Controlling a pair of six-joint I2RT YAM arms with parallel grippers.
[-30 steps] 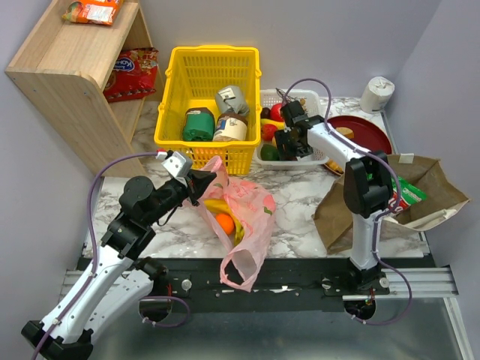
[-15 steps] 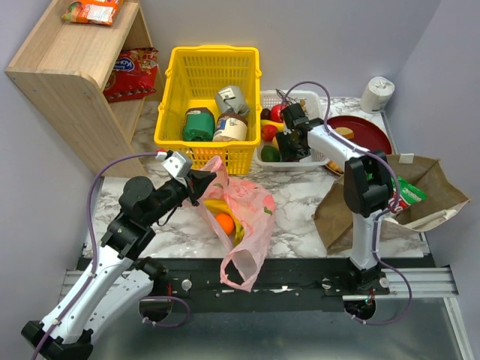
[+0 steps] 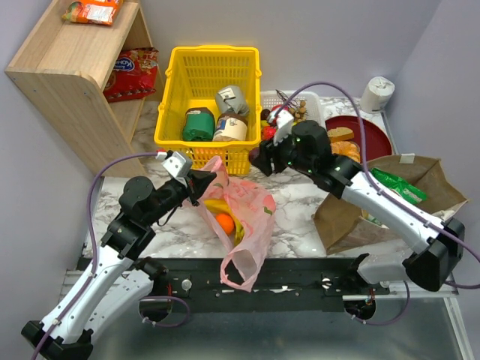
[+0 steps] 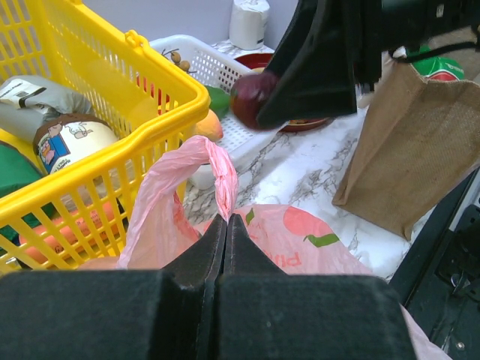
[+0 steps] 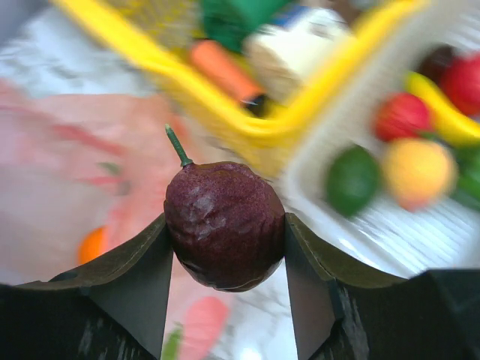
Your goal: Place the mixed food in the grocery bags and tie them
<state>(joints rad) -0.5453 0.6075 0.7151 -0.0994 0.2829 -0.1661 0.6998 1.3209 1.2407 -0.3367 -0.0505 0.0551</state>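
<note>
The thin pink plastic bag (image 3: 244, 217) lies on the marble with yellow bananas (image 3: 220, 205) and a small orange fruit (image 3: 224, 222) inside. My left gripper (image 3: 204, 182) is shut on the bag's loop handle (image 4: 217, 169) and holds it up. My right gripper (image 3: 262, 159) hangs above the bag's far side, shut on a dark purple round fruit (image 5: 225, 221) with a green stem. That fruit (image 4: 251, 97) also shows in the left wrist view. The brown paper bag (image 3: 420, 176) lies at the right with the green crisp packet (image 3: 394, 185) in its mouth.
A yellow basket (image 3: 171, 90) with soft packs stands behind the pink bag. Beside it is a white tray basket (image 3: 313, 97) of fruit, then a red plate (image 3: 375, 131) and a paper roll (image 3: 377, 91). A wooden shelf (image 3: 67, 67) holds snack packets at far left.
My right arm has swung out of the white tray basket toward the pink bag, carrying the purple fruit. The left arm and the bag handle have not moved.
</note>
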